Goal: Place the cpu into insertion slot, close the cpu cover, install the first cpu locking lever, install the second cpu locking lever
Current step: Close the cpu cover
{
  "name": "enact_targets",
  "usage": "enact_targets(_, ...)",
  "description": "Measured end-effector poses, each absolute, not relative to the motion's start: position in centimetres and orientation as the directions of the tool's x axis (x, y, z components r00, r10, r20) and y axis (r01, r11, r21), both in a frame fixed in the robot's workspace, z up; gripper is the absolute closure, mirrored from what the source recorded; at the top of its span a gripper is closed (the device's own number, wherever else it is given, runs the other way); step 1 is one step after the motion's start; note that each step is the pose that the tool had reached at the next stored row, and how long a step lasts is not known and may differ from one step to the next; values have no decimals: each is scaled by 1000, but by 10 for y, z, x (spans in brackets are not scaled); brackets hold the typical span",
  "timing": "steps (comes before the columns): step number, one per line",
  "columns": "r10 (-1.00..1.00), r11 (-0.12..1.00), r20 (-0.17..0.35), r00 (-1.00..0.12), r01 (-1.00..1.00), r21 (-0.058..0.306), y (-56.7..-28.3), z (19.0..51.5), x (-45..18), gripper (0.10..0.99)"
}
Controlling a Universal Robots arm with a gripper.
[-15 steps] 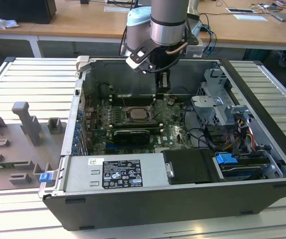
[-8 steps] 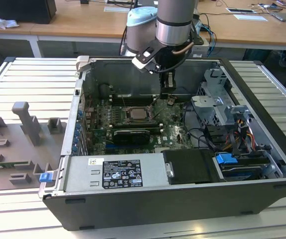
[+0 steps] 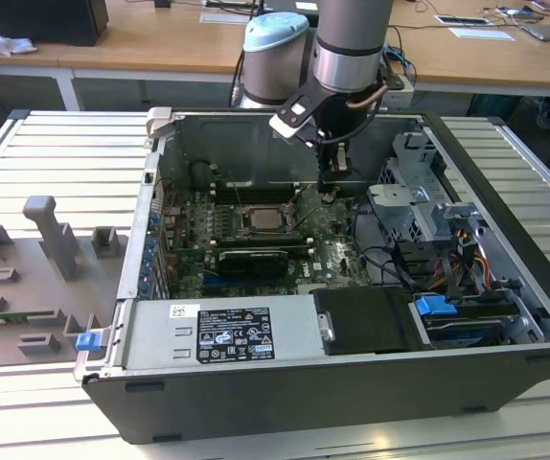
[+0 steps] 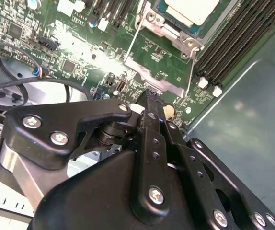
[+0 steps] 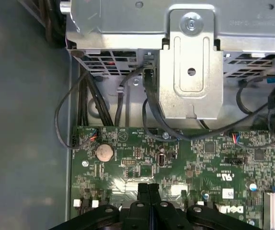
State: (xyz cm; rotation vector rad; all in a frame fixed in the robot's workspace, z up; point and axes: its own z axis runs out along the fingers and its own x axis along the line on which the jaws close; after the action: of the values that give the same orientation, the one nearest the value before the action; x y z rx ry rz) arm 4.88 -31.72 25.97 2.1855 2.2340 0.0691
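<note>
Can't quite tell whether the gripper point(image 3: 329, 192) is actually touching anything. In the second wrist view its own black body blocks most of the picture, and the fingertips point(image 4: 150, 98) end right at the free edge of the raised cpu cover, so whether there's contact is anyone's guess. The fingers themselves are pressed together with nothing between them; the first wrist view shows the two of them side by side point(image 5: 148, 189) over the green motherboard point(image 5: 200, 158).

The arm comes in from the table's far edge, its wrist pointing straight down inside the open computer case point(image 3: 256, 402). It's low over the board, just to the exterior view's right of the insertion slot point(image 3: 240, 233).

The cpu point(image 4: 190, 7) already sits in that slot, pale top up, partly cut off in the second wrist view. The cpu cover point(image 4: 168, 31) stands open, tilted up toward the gripper, but I can't make out if the lever is hooked.

Black memory sticks point(image 4: 238, 33) run alongside the socket. A metal drive cage point(image 5: 190, 72) with cables sits past the board's edge. The case rests on a slatted table point(image 3: 45, 144).
</note>
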Motion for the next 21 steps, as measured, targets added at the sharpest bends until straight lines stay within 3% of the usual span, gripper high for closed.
enact_targets(21,999,29,20,-30,999,41,-319,255,19,980)
